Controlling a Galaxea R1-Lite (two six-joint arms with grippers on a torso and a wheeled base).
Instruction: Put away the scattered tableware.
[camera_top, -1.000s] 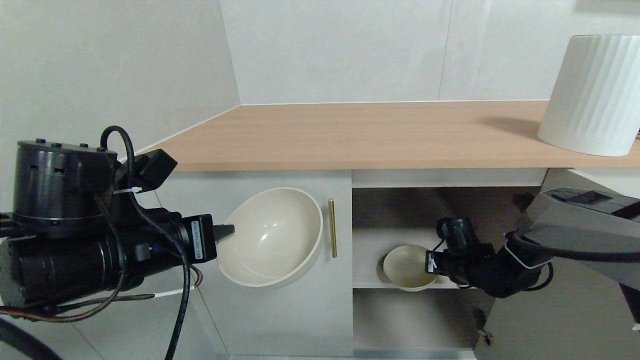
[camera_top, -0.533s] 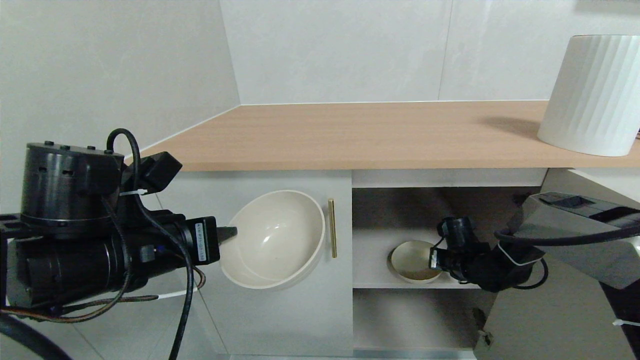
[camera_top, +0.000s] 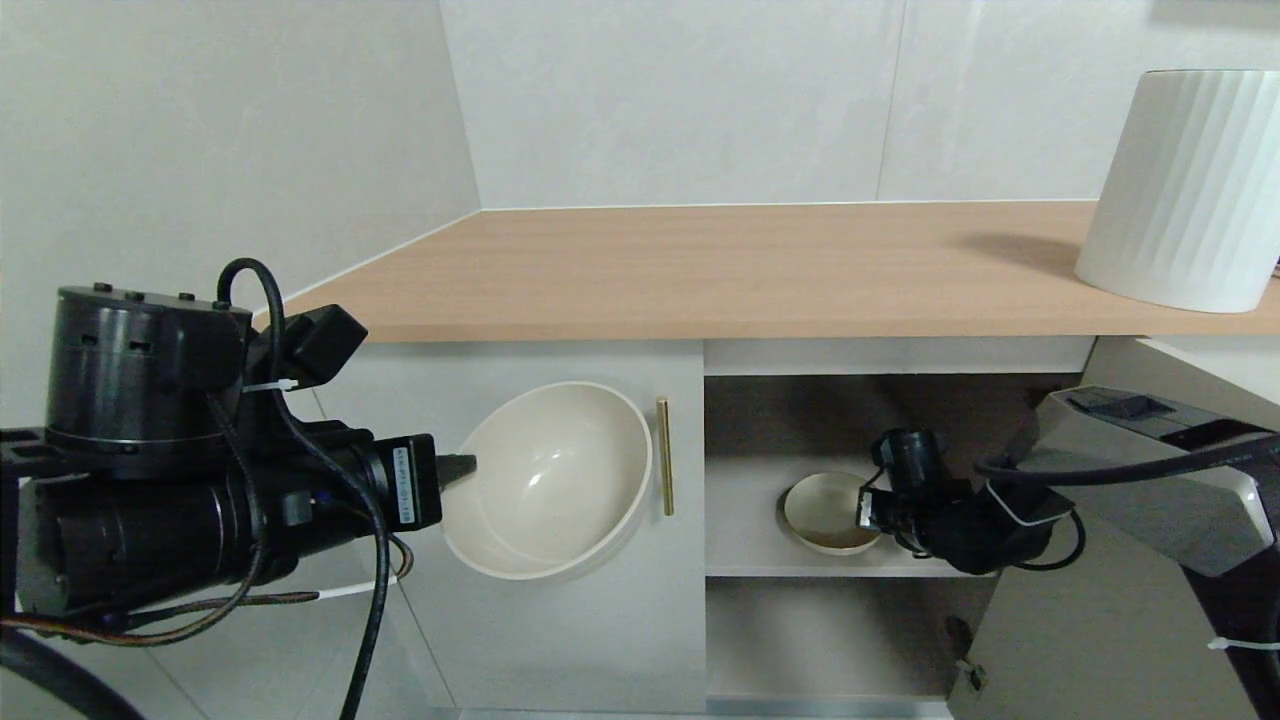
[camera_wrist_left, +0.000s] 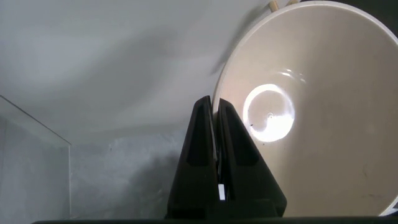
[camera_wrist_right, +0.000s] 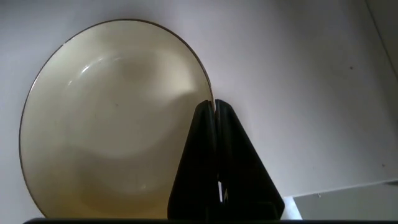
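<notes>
A large cream bowl (camera_top: 545, 480) hangs tilted in front of the shut left cabinet door, held by its rim. My left gripper (camera_top: 462, 466) is shut on that rim; the left wrist view shows the large cream bowl (camera_wrist_left: 311, 106) pinched by my left gripper (camera_wrist_left: 215, 118). Inside the open right compartment, a smaller cream dish (camera_top: 825, 512) sits low over the middle shelf (camera_top: 745, 520). My right gripper (camera_top: 868, 512) is shut on its rim. The right wrist view has the dish (camera_wrist_right: 112, 112) clamped by my right gripper (camera_wrist_right: 214, 109) above the pale shelf surface.
A wooden countertop (camera_top: 720, 265) runs across the cabinet, with a white ribbed shade-like vessel (camera_top: 1185, 185) at its far right. A brass handle (camera_top: 664, 455) marks the shut door's edge. The opened door (camera_top: 1110, 640) hangs at the lower right. A lower shelf space (camera_top: 830, 630) lies beneath.
My right gripper has carried the small dish deeper into the compartment and down toward the shelf, levelling it. The left arm with the large bowl has shifted slightly right and down.
</notes>
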